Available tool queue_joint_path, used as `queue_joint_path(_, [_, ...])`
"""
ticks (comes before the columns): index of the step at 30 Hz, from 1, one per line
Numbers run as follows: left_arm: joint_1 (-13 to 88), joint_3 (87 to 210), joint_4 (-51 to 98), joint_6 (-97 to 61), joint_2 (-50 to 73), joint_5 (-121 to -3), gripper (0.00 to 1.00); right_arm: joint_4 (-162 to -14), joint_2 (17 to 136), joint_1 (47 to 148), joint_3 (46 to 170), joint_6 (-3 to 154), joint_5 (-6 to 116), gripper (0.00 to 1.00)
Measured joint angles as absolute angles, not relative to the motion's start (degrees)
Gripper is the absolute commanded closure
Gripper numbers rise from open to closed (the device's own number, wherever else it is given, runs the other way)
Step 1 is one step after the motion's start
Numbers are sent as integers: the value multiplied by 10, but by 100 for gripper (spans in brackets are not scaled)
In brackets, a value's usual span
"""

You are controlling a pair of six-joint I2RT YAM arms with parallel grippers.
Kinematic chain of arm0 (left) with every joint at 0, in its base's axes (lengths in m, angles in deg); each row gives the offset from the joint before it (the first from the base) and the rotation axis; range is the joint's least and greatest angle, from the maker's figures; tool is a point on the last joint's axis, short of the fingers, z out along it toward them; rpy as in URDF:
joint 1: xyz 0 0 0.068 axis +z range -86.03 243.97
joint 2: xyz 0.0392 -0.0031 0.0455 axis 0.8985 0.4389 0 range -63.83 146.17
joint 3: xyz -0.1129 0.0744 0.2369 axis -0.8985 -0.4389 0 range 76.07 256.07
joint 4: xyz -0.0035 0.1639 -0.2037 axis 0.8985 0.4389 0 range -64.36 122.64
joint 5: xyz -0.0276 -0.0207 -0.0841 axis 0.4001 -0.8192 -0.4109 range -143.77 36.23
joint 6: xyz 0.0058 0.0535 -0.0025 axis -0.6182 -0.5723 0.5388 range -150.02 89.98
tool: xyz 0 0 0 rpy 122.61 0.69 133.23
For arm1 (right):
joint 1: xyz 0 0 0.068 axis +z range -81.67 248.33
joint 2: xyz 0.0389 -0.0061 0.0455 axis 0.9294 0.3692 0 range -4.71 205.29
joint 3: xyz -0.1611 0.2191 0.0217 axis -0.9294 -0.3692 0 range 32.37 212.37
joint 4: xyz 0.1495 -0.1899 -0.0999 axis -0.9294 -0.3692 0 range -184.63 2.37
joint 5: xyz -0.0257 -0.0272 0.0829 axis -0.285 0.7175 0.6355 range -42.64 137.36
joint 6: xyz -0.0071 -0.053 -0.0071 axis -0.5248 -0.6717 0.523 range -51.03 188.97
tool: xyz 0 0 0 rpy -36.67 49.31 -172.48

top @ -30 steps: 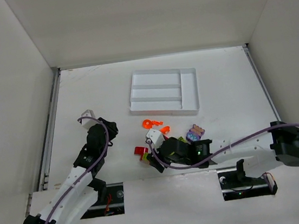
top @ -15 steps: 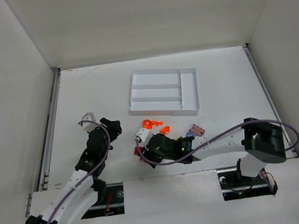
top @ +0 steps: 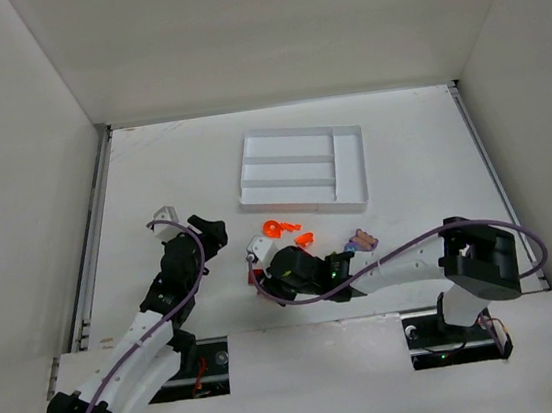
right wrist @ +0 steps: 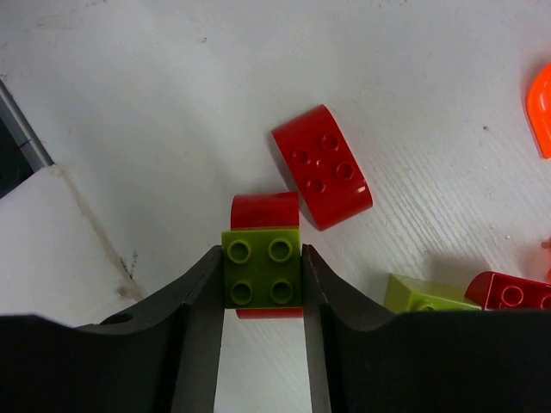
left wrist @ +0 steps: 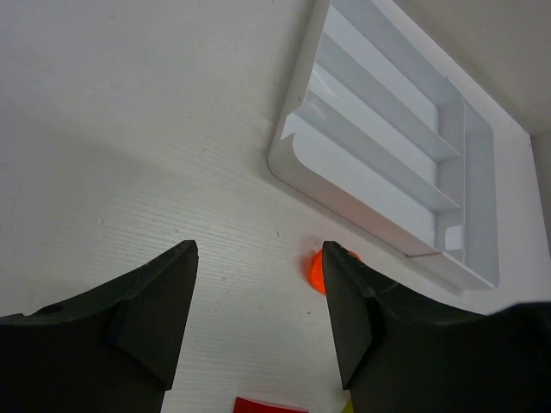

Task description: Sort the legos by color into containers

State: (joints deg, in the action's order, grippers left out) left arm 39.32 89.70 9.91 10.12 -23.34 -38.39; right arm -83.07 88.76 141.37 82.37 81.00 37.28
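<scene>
- At the right gripper point(right wrist: 263, 258), lower centre of the right wrist view: jaws pressed against both sides of a lime green brick point(right wrist: 261, 274), gripping it low at the table point(right wrist: 172, 103).
- Under that brick, peeking out above and below it: a red curved piece point(right wrist: 264, 208), stuck to it or merely lying beneath; cannot tell which.
- Just up and to the right: a second red arch point(right wrist: 322, 176).
- Along the lower right edge: another lime brick point(right wrist: 426, 297) and a red brick point(right wrist: 508, 292); at the far right edge, an orange piece point(right wrist: 542, 103).
- At the left gripper point(left wrist: 258, 258), bottom of the left wrist view: jaws well apart, holding nothing, with an orange round piece point(left wrist: 315, 271) just beside the finger on the frame's right.
- Further out, upper right of that view: the white tray point(left wrist: 297, 163), every slot in sight empty.
- In the top view: tray above centre, loose pile below it, purple pieces point(top: 364, 241) at the pile's right.
- Progress, as a judgement: barely begun; nothing sorted yet, every colour left to move, the gripped lime brick likely first.
</scene>
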Motion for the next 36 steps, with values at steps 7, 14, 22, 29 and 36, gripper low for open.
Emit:
queue_joint_path(7, [387, 897, 100, 106, -235, -392, 43, -830, 827, 1399, 803, 825, 382, 68])
queue_joint_path(14, [335, 910, 104, 120, -260, -414, 42, -785, 648, 1280, 743, 918, 404, 68])
queue_joint_path(22, [242, 933, 26, 141, -280, -432, 33, -719, 627, 1166, 738, 1102, 458, 69])
queue_joint_path(29, [230, 933, -75, 193, -251, -432, 32, -598, 653, 1143, 721, 1256, 500, 68])
queue_joint_path(36, [220, 933, -142, 240, -208, -433, 34, -485, 700, 1137, 678, 1368, 519, 68])
